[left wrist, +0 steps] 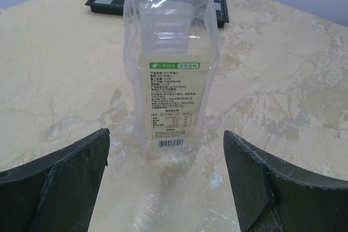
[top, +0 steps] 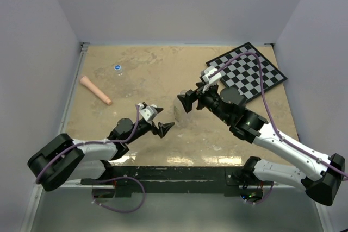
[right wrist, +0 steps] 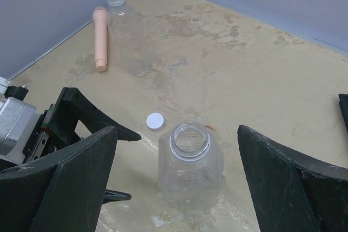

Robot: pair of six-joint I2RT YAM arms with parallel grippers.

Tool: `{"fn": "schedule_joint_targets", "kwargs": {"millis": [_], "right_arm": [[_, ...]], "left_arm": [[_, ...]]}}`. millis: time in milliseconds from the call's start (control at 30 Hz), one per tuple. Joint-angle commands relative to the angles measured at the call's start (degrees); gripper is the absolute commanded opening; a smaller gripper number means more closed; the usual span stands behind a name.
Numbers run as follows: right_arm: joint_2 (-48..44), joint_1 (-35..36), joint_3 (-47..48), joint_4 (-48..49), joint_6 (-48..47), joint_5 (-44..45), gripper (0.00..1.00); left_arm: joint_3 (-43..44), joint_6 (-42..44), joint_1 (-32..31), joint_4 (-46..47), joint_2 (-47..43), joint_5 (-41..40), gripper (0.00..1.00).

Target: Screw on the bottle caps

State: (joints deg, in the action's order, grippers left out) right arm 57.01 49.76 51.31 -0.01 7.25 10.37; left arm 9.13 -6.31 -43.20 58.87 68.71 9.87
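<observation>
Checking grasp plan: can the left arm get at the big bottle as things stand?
Probably yes: the left gripper is open and faces the big bottle squarely, with only bare table between them.

Lighting bright, even and diffuse, from above. Shadows faint and soft-edged. Glare on the table [top: 179, 158] near its front edge. Highlights on the large bottle [left wrist: 168, 52]; label print slightly soft.

Top view high and rearward; both wrist views close on the large bottle [left wrist: 168, 80], opposite sides.
</observation>
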Motion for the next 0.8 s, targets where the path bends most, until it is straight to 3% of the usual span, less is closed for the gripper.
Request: {"fn": "schedule_joint_targets", "kwargs": {"millis": [0,767], "right_arm": [[0.0,-0.3,2.8,0.1,-0.7,0.8,0.96],[0.1,-1.1,3.2,-2.2,-1.4,2.8,0.97]], "left_arm": [[1.2,1.3,-0.3,17.2,5.9,-2.0,0.9],[7.8,0.0,-1.4,29.9,23.8,-0.5,0.9]]}}
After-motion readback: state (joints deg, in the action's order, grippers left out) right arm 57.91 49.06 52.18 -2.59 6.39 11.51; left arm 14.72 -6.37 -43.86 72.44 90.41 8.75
